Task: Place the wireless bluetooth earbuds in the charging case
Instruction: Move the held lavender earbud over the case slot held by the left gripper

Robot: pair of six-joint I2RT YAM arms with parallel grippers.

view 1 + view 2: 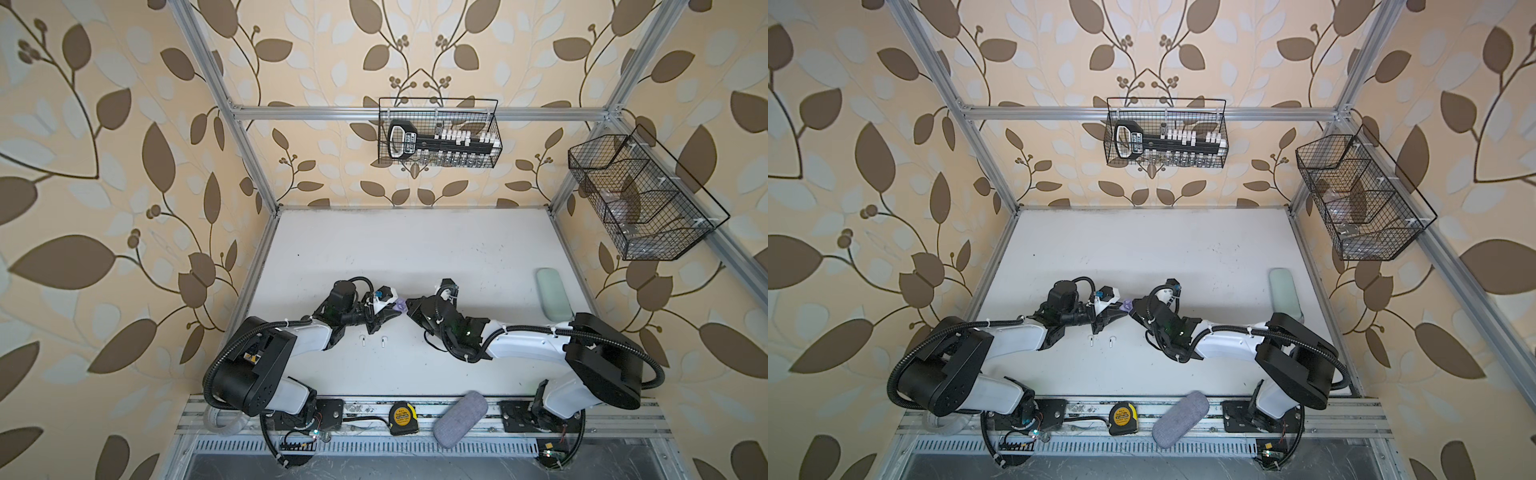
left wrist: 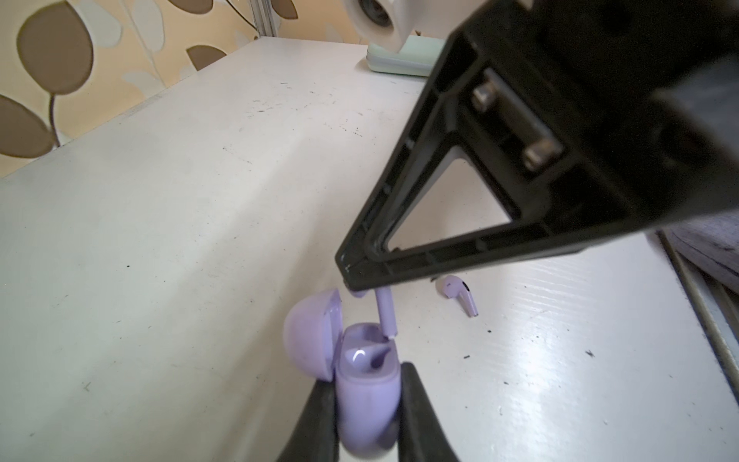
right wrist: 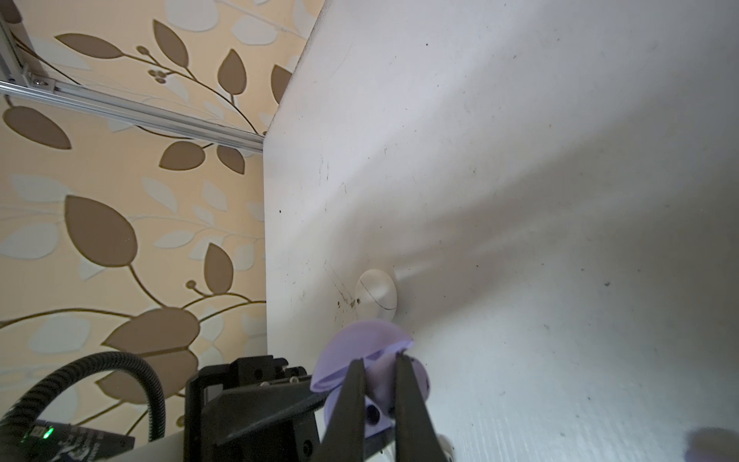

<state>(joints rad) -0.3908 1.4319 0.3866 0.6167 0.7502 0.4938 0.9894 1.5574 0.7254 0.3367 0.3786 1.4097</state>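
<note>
Between the fingers of my left pincer (image 2: pixel 368 412) sits the lavender charging case (image 2: pixel 366 392), clamped by its body, mouth up, its lid (image 2: pixel 310 336) swung open to one side. Just above its rim hangs the lavender earbud (image 2: pixel 386 314), pinched by the head in my right pincer (image 3: pixel 380 384), whose fingers are closed on it. The stem is its long axis and points down toward the case, close to upright with a slight lean. Its tip stands at the far edge of the mouth, not yet in a socket. So I judge the coming move to be short: bring the tip a little toward my left pincer, over the open socket, then down along the stem. Beyond, a second lavender earbud (image 2: pixel 460 298) lies flat on the table (image 2: pixel 200 200), apart from the case. The white earbuds (image 1: pixel 362 340) lie near my left arm, and a white case (image 3: pixel 376 298) lies shut farther off.
</note>
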